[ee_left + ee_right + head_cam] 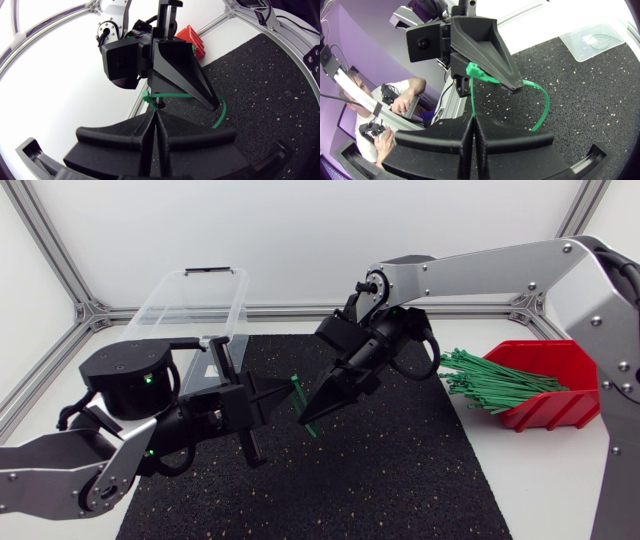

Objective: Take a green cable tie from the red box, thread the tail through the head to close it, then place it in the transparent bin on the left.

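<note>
At the far left stands one clear bin [190, 295] on the white table [560, 480], well apart from the arms; the right wrist view shows one thin green loop [602, 41] lying inside it. One black mat [380, 470] covers the middle of the table. Over the mat's left half hangs the left gripper [272, 395], its two fingers pressed together; they seem to pinch the cable tie [299, 395], though the seam hides the exact spot. The one tie in play is up in the air between the two grippers, bent into an open curve, its head beside the fingertips. The right gripper [312, 415] meets it from the other side, fingers clamped on the strand, which runs straight into their seam [472, 100]; each wedge blocks part of the tie from the other arm's camera. At the far right sits one red box [560, 365], with a bundle of ties [490, 380], too many to count, spilling over its open front.
</note>
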Robot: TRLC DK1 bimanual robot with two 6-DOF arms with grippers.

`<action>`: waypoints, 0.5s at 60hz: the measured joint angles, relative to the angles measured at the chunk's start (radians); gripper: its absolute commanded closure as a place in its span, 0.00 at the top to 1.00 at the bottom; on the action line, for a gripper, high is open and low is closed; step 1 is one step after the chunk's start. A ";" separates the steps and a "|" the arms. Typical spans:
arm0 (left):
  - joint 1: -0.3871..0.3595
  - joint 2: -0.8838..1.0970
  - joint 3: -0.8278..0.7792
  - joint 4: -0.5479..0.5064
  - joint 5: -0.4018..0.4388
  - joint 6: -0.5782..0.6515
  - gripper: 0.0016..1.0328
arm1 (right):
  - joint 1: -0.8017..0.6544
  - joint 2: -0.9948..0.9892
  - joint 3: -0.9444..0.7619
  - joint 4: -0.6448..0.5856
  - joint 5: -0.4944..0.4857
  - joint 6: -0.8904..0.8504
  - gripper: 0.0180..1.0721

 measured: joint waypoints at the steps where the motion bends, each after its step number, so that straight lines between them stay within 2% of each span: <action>1: -0.002 0.000 -0.002 0.005 -0.002 0.001 0.03 | 0.000 0.000 0.000 -0.001 0.000 0.000 0.05; 30: -0.036 0.024 -0.030 0.050 -0.050 0.055 0.03 | -0.001 0.000 0.000 -0.027 -0.018 0.000 0.05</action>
